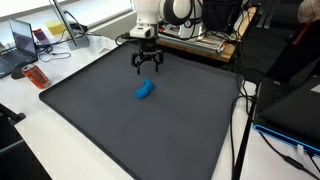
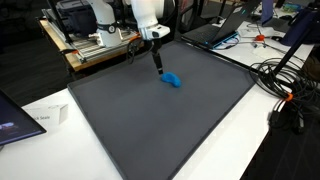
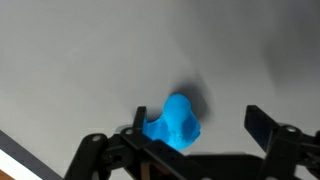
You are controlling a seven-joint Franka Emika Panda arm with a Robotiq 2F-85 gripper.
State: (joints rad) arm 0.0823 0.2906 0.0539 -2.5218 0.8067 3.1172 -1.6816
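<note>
A small blue object (image 1: 146, 91) of lumpy, rounded shape lies on the dark grey mat (image 1: 100, 120), also visible as the blue object (image 2: 173, 80) and in the wrist view (image 3: 172, 125). My gripper (image 1: 148, 66) hangs above the mat a little behind the blue object, fingers spread open and empty. In an exterior view the gripper (image 2: 158, 70) points down just beside the object without touching it. In the wrist view the blue object sits near the left finger (image 3: 138, 122), with the right finger (image 3: 262, 128) well clear of it.
The mat (image 2: 170, 120) covers most of a white table. A laptop (image 1: 25, 40) and an orange item (image 1: 37, 76) sit beside it. Cables (image 2: 290, 85) trail off one edge, and a wooden-framed rack with equipment (image 2: 95, 45) stands under the arm's base.
</note>
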